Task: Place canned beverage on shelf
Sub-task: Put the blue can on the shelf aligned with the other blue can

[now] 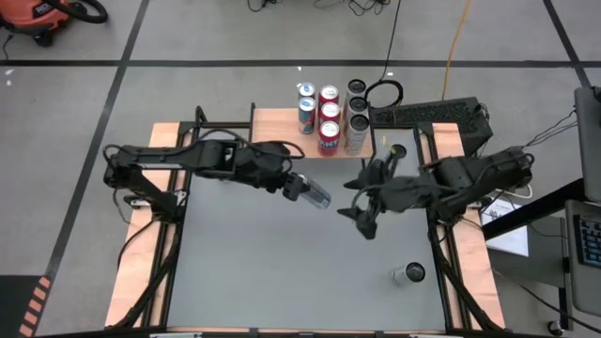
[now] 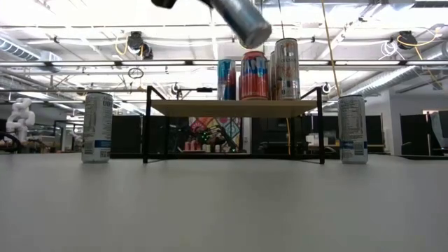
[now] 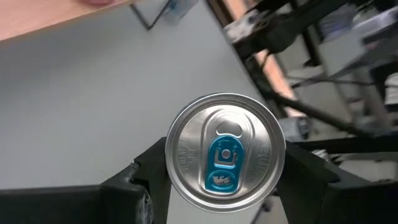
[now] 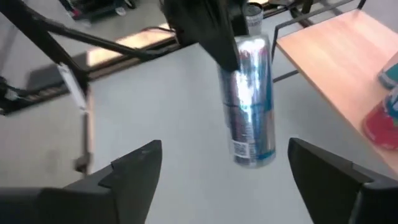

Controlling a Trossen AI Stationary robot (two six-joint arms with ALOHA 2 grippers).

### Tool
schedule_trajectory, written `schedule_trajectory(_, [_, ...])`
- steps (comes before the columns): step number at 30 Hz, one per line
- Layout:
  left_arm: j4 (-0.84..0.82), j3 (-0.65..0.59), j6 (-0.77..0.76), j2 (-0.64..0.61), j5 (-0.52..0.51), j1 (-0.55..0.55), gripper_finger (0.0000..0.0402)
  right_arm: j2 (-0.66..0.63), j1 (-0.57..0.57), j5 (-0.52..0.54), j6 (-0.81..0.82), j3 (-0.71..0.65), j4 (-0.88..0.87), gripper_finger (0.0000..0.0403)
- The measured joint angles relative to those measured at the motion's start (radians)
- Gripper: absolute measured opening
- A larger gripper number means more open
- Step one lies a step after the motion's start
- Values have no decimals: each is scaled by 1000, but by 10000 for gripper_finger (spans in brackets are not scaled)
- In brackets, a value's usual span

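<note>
My left gripper is shut on a silver and blue can, lifted over the middle of the grey table. The low view shows that can tilted, high in front of the shelf. The shelf stands at the table's far edge on thin black legs, with several cans upright on the right part of its wooden top. To the right of the held can, my right gripper hangs open above the table with nothing between its fingers. My left gripper pinches the can's round side wall between its two fingers, near the top end with the blue tab. The fingers lie along the can. The can is lifted clear and tilted, its bottom end slanting down toward the right gripper.
One can stands on the table near the right front. The low view shows a can left of the shelf and another right of it. Pale wooden side boards with black rails edge the table.
</note>
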Motion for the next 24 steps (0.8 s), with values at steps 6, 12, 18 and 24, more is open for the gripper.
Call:
schedule_trajectory(6, [72, 5, -25, -44, -58, -54, 211, 76, 46, 180, -74, 0, 6, 358])
schedule_trajectory(12, [132, 5, -53, -54, -99, -117, 211, 132, 48, 206, -83, 0, 10, 379])
schedule_trajectory(18, [195, 5, -78, -59, -143, -146, 211, 164, 48, 207, -87, 0, 10, 379])
schedule_trajectory(24, [207, 5, -79, -58, -143, -148, 212, 165, 48, 233, -75, 0, 8, 377])
